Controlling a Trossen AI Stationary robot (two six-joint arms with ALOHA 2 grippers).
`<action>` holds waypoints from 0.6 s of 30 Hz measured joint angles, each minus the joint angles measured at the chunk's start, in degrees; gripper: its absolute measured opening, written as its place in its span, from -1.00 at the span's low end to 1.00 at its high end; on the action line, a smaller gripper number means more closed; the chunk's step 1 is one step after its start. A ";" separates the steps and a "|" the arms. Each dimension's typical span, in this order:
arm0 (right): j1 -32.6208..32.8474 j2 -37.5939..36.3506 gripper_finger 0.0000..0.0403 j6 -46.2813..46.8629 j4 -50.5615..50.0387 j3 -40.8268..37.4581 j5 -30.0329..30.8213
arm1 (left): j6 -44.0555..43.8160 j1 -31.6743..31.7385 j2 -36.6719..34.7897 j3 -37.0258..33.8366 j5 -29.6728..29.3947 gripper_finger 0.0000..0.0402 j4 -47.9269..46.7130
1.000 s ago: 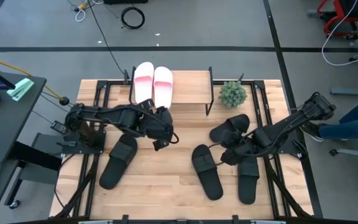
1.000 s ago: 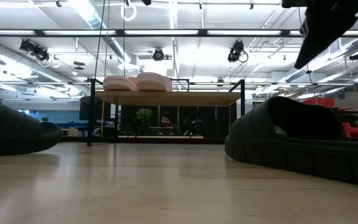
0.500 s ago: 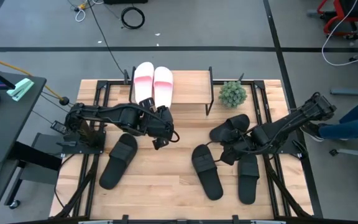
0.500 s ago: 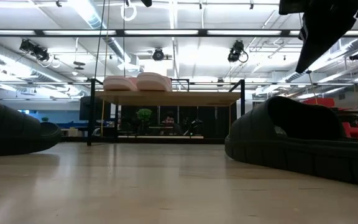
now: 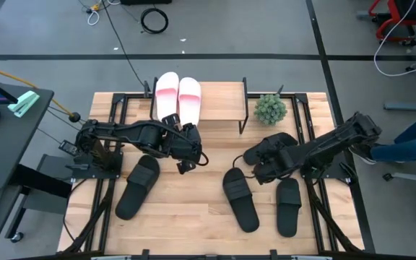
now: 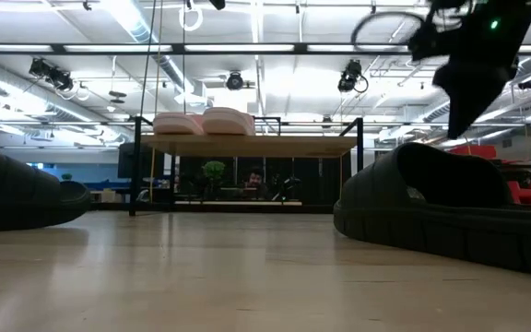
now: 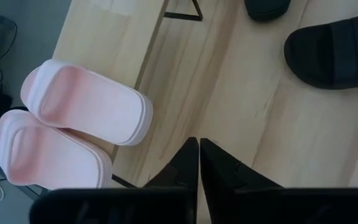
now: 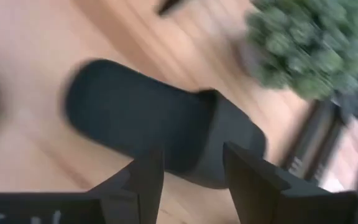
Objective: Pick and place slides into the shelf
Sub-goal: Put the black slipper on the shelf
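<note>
Slides: two pink ones (image 5: 178, 97) sit on the shelf (image 5: 222, 101); four black slides (image 5: 240, 198) lie on the counter (image 5: 193, 213). Right gripper (image 5: 258, 171), fingers apart, hovers over one by the plant (image 5: 270, 109). Left gripper (image 5: 187, 167), fingers together, waits mid-counter.

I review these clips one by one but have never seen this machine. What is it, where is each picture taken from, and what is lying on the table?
It is a robot with two dark arms at a slatted wooden table, each ending in a two-finger pincer. One picture looks straight down, one sits at table-top height, and one rides on each wrist. Two pink slides lie on the shelf; four black slides lie on the table, beside a small green plant. The left pincer is shut and holds nothing. The right pincer is open over a black slide near the plant, not gripping it.
</note>
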 joint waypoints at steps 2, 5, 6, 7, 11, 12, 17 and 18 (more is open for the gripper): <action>-1.29 2.02 -0.15 0.62 -0.51 0.00 0.01 | 0.05 0.02 0.00 0.00 -0.01 -0.88 -0.01; -3.21 5.14 -0.16 0.17 0.06 0.00 0.03 | 0.03 0.00 -0.01 0.00 -0.02 -0.91 -0.01; -3.95 6.26 -0.16 0.14 -0.01 0.00 -0.07 | 0.05 0.00 0.00 0.00 0.00 -0.93 0.01; -4.63 7.31 -0.16 0.14 0.03 0.00 -0.04 | 0.05 0.00 0.00 0.00 0.00 -0.94 -0.01; -7.30 10.87 -0.16 0.80 -0.87 0.00 -0.11 | 0.07 0.00 -0.02 0.00 -0.02 -0.96 -0.02; -7.96 11.46 -0.16 1.40 -1.08 0.00 -0.27 | 0.07 0.00 -0.01 0.00 -0.02 -0.97 -0.01; -11.16 13.52 -0.16 1.62 -2.02 -0.03 -2.95 | 0.09 0.00 -0.02 0.00 -0.02 -0.92 -0.03; -11.67 13.68 -0.16 1.51 -2.01 -0.27 -3.09 | 0.09 0.00 -0.02 0.00 -0.02 -0.90 -0.03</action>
